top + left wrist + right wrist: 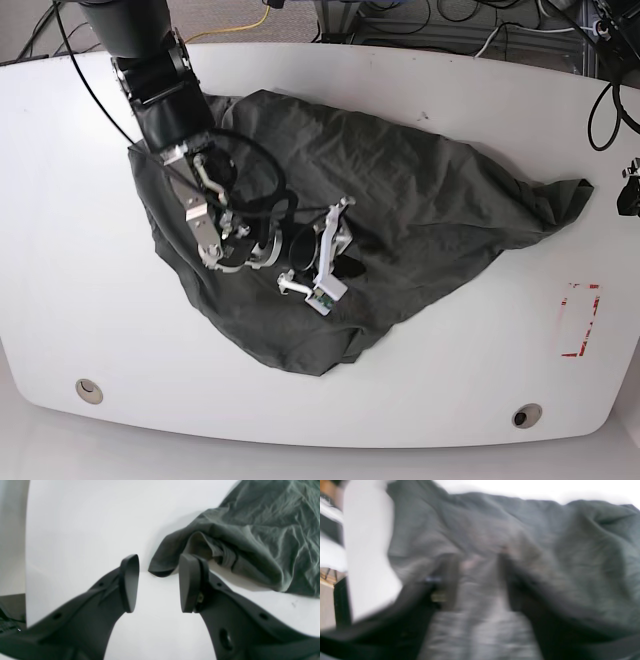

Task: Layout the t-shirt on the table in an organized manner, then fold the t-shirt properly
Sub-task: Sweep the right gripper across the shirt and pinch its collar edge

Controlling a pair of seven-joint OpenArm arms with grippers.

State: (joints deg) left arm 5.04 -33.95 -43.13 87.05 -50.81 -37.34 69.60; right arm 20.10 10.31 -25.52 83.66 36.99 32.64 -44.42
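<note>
One t-shirt [400, 200], dark grey-green and crumpled, on one white tabletop [330, 410]. Two round grommet holes in the tabletop: one near the front left corner [88, 390] and one near the front right [526, 415]. One red tape rectangle [581, 320]. Two robot hands: the left hand [157, 582] and the right hand [477, 580], each with two fingers.
</note>
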